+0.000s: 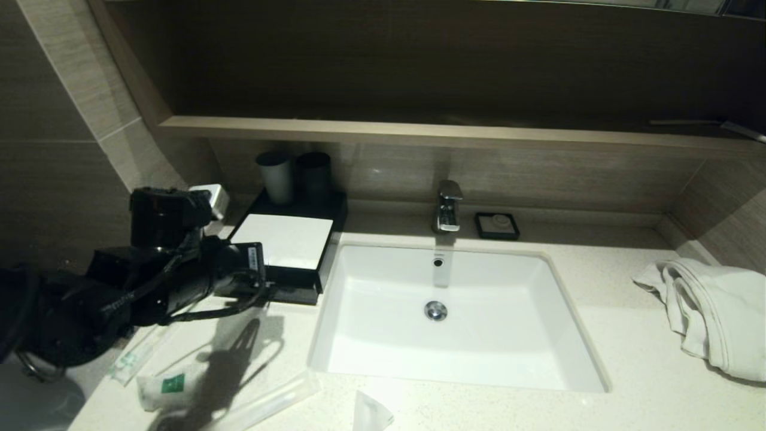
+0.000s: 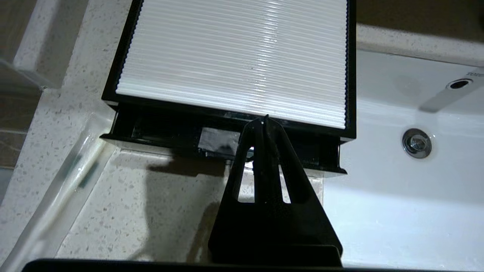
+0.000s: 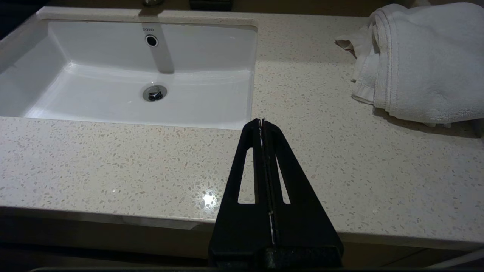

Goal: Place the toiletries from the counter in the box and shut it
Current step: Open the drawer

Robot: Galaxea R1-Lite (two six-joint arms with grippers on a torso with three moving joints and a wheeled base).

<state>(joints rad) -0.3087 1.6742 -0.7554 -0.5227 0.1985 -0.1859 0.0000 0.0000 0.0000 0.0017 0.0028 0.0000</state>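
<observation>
On the speckled off-white stone counter [image 1: 598,335], the low black box with a ribbed white top [image 1: 287,239] sits left of the sink, drawer slightly out. The left gripper [image 2: 264,122], fingers pressed together, is at the drawer's pull; I'd say opening comes first. Translucent wrapped toiletry packets [image 1: 173,383] wait nearby. The right gripper [image 3: 261,122] hovers closed, empty.

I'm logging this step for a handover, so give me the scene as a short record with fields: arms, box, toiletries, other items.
left gripper: shut, at the drawer front of the low black box with white ribbed top
drawer: pulled partly out
right gripper: shut, idle above the speckled off-white stone counter
translucent white toiletry packets: lying on the counter near its front edge, not in the box
white towel: crumpled right of the white sunken sink
</observation>
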